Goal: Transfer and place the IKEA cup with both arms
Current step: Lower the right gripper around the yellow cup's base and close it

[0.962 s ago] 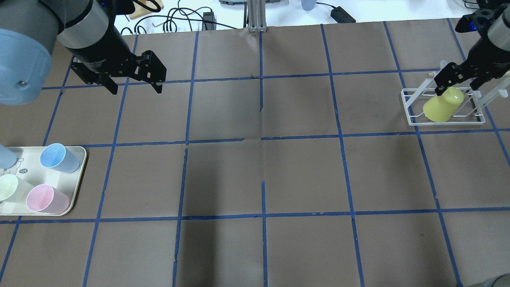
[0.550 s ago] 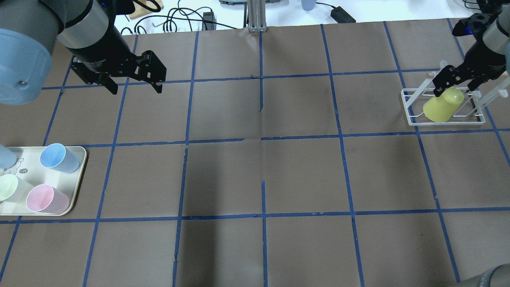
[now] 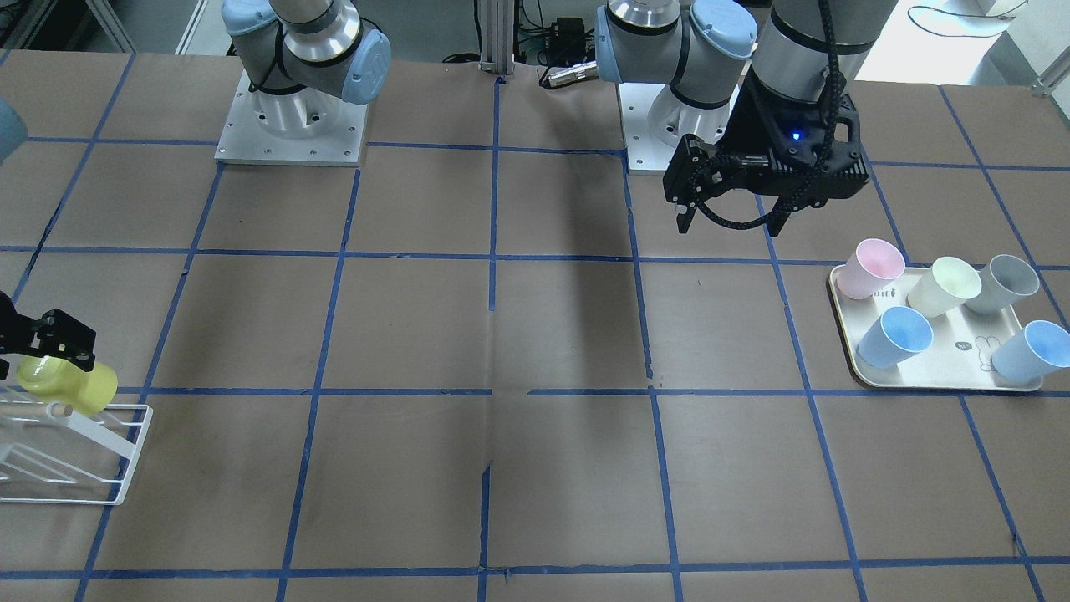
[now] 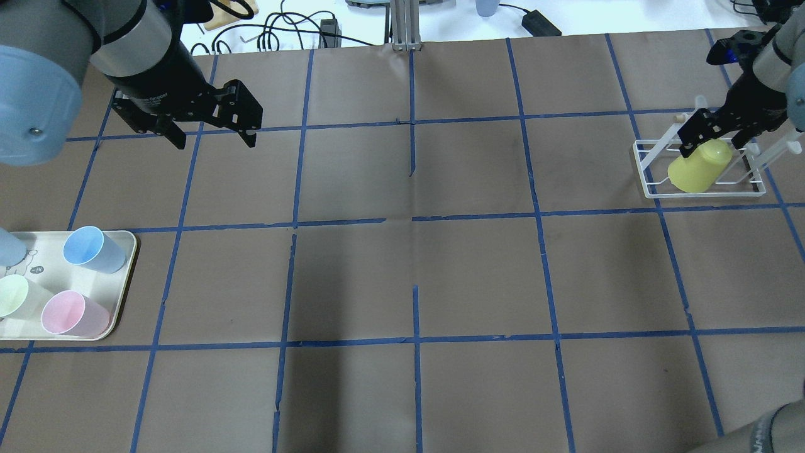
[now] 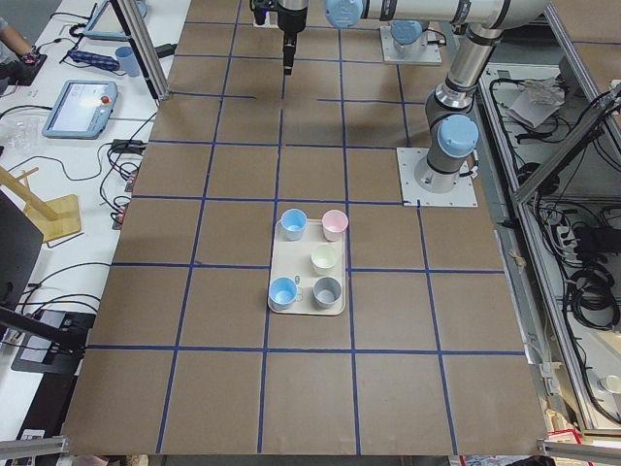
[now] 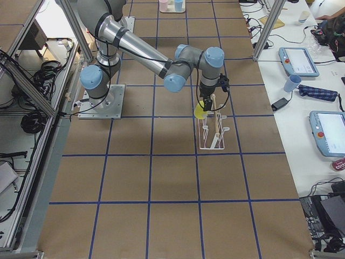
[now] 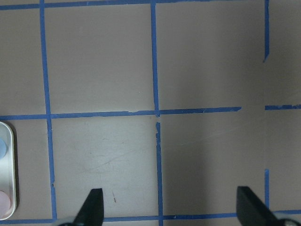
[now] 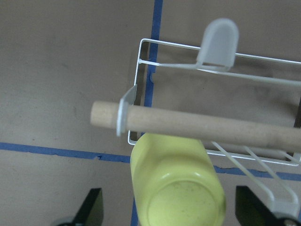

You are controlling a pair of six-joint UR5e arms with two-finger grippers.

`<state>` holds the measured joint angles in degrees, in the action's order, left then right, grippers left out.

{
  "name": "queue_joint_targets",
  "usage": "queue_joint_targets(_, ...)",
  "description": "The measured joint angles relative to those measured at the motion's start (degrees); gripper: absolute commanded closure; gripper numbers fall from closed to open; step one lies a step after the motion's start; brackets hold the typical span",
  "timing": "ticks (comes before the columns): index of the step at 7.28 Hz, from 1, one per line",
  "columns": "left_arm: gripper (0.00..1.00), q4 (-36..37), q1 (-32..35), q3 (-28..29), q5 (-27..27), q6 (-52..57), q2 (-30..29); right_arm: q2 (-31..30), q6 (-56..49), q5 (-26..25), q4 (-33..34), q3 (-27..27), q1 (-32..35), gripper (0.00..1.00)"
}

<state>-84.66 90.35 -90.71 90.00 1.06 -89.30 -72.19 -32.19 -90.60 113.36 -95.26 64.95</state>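
The lemon-yellow IKEA cup (image 4: 695, 170) leans tilted in a white wire rack (image 4: 648, 184) at the far right, its base pointing up. It also shows in the front view (image 3: 79, 389) and the right wrist view (image 8: 174, 188), just below a wooden dowel (image 8: 197, 127). My right gripper (image 4: 718, 141) is open, its fingers on either side of the cup's base with gaps showing in the right wrist view (image 8: 170, 209). My left gripper (image 4: 214, 139) is open and empty, high above the table at the far left, also seen in the front view (image 3: 729, 224).
A cream tray (image 4: 127, 277) at the near left holds several upright cups: pink (image 3: 869, 267), pale cream (image 3: 943, 286), grey (image 3: 1007, 283) and light blue ones (image 3: 893, 337). The rack (image 3: 125, 468) stands near the table's right end. Brown paper with blue tape lines covers the table.
My right arm's wrist has shifted a little over the rack, and its gripper stays open around the cup's base. The cup and the left arm have not moved.
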Motion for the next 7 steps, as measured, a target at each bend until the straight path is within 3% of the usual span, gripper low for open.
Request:
queue_joint_targets(4,0.00,-0.1,0.0,0.0,0.0,0.0,0.0,0.5,0.5,0.0,0.0,0.0,0.0,0.15)
queue_joint_targets(7,0.00,0.0,0.0,-0.1,0.0,0.0,0.0,0.6,0.5,-0.1,-0.1,0.3,0.0,0.53)
